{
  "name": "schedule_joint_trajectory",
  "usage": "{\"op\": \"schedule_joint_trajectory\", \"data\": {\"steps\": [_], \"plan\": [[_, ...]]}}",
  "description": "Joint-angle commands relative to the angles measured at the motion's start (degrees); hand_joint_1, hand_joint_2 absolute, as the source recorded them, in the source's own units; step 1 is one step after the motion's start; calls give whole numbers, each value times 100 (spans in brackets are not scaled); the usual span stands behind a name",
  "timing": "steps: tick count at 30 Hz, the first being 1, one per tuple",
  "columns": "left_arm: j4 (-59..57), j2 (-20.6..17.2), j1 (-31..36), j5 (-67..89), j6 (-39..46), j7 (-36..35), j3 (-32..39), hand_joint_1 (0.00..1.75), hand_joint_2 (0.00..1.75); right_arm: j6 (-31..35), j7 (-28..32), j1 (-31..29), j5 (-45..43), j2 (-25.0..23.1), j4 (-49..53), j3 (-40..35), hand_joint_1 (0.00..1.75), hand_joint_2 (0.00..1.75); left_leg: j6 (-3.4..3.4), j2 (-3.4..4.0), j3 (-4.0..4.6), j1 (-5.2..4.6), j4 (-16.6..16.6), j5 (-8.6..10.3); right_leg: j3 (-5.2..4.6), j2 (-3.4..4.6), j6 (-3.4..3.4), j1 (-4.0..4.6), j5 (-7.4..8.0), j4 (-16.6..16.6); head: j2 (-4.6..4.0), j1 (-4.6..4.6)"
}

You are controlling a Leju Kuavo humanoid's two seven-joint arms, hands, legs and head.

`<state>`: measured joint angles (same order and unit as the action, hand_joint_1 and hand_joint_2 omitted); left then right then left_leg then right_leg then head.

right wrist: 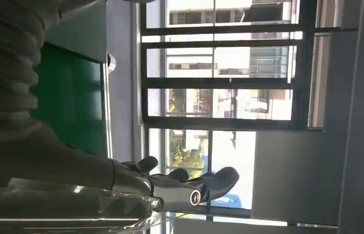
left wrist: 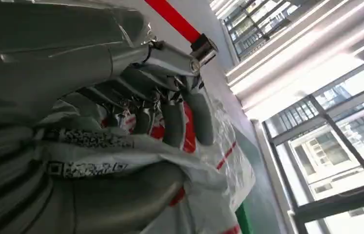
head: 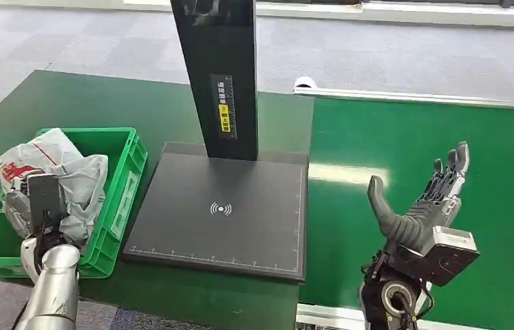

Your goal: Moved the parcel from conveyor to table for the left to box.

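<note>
Green crate (head: 124,180) on counter (head: 137,110) holds grey-white parcel (head: 68,172); L hand (head: 44,206) fingers (left wrist: 189,117) gripping it. R hand (head: 422,206) over conveyor (head: 433,137), fingers apart, empty.

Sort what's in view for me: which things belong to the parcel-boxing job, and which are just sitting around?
Part of the job:
- parcel, a grey-white bag held by the left hand over the green box
- conveyor, its green belt under the right hand, which is spread and holds nothing
- table

Just there:
- black scanner platform with its upright post
</note>
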<state>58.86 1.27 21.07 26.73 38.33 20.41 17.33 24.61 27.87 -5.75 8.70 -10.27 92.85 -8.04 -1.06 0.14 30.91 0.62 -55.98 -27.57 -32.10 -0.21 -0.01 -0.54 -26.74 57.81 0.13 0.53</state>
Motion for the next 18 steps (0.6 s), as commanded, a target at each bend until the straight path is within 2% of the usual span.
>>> {"op": "schedule_joint_trajectory", "data": {"steps": [1, 12, 18], "plan": [[189, 285, -185, -562, 167, 572, 373, 0, 175, 119, -40, -29, 65, 7, -248, -50, 0, 175, 2, 3, 3, 0, 3, 7, -6, 4, 0, 0, 6, -3, 0, 0], [1015, 380, -436, -1273, 117, 1020, 140, 0, 175, 143, -75, -59, 98, 14, -263, -40, 0, 175, 7, 4, 36, 5, 3, 11, -38, 6, 2, 7, 13, -14, 2, -2], [2218, 551, -867, -1995, -281, 1572, -387, 0, 175, 87, -87, -148, 81, 13, -333, -9, 0, 175, 6, 5, 51, 6, -1, 9, -56, 4, 2, 7, 10, -8, 2, -2]]}}
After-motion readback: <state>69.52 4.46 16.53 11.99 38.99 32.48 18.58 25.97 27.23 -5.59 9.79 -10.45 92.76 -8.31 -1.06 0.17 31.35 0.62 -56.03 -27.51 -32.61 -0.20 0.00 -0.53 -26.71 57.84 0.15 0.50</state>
